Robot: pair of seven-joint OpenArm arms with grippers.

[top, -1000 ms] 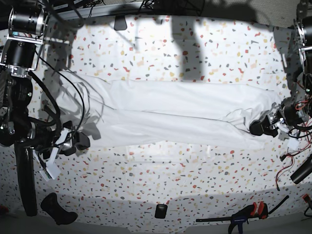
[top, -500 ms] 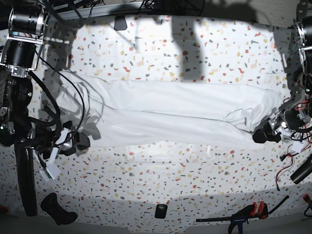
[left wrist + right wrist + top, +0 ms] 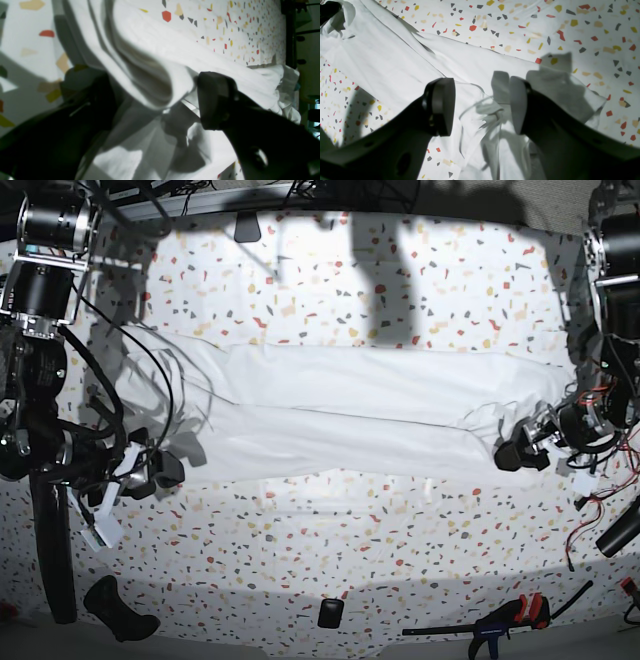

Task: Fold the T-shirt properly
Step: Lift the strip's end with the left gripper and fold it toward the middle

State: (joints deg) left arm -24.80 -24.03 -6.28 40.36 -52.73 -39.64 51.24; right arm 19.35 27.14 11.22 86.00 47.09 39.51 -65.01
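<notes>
The white T-shirt lies as a long strip across the speckled table, folded lengthwise. My left gripper is at the strip's right end, low on its near edge. In the left wrist view its jaws stand wide apart with a thick fold of the shirt lying between them; one black fingertip touches the cloth. My right gripper is at the strip's left end. In the right wrist view it is open and empty well above the wrinkled shirt.
A black and red clamp, a small black block and a black handle lie along the near edge. Red wires hang at the right. Black cables cross the shirt's left end.
My left gripper has moved to the left along the shirt's near edge at its right end. The right arm and the rest of the shirt have not moved.
</notes>
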